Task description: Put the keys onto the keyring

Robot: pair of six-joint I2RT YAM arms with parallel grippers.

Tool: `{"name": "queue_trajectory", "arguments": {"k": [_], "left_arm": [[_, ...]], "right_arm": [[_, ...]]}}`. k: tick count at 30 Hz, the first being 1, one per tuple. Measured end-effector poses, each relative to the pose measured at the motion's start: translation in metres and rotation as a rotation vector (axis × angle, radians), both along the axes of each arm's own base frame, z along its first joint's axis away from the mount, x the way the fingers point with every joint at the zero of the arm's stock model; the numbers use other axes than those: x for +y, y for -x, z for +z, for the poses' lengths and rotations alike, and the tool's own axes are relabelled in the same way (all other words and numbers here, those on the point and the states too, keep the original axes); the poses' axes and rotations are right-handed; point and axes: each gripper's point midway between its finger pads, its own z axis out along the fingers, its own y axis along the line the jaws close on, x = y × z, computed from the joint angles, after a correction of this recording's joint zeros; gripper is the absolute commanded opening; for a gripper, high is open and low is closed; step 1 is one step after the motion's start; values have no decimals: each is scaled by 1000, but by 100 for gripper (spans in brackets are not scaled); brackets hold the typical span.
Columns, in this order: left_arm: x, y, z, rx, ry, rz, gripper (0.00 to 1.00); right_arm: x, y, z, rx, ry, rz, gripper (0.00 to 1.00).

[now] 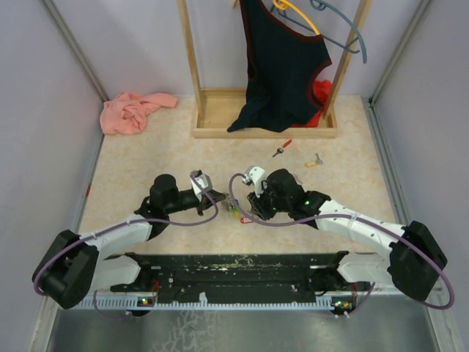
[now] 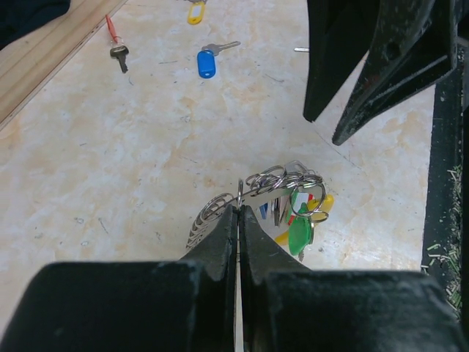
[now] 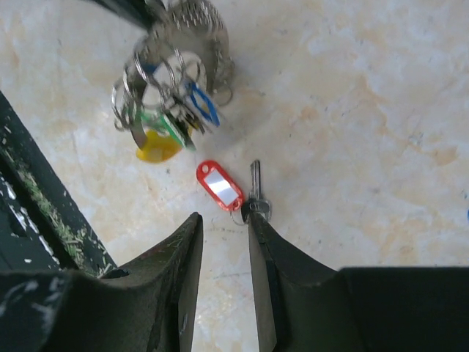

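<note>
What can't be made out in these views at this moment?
Top external: keyring too small to count its keys.
Left wrist: yellow-tagged key cut off by the top edge.
Left wrist: left pincer covers the spot it clamps on the keyring.
Right wrist: keyring blurred, its top cut by the frame edge.

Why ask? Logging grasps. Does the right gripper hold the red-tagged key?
No, the right gripper is open; the red-tagged key lies on the table.
</note>
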Motion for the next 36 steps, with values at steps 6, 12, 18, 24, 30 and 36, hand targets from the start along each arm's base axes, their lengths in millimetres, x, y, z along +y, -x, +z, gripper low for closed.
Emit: {"name": "queue_trajectory", "arguments": {"k": [6,12,18,24,30,36], "left_arm": [[8,-9,0,-3,3,76,1],[23,-19,1,-12,13,185,1],[36,-29,3,-16,26,283,1],[56,-40,3,-20,48,415,1],[70,-47,6,-27,71,505,1],[78,-51,9,-33,86,555,1]], "right_arm": [[-14,9,-34,63,91,-10,32],[-19,10,-62,120,169,-18,32],[-18,6,-72,122,221,0,32],[-7,1,-78,104,259,54,33],[5,-1,-85,85,307,105,35],[6,-2,-93,64,371,122,38]]}}
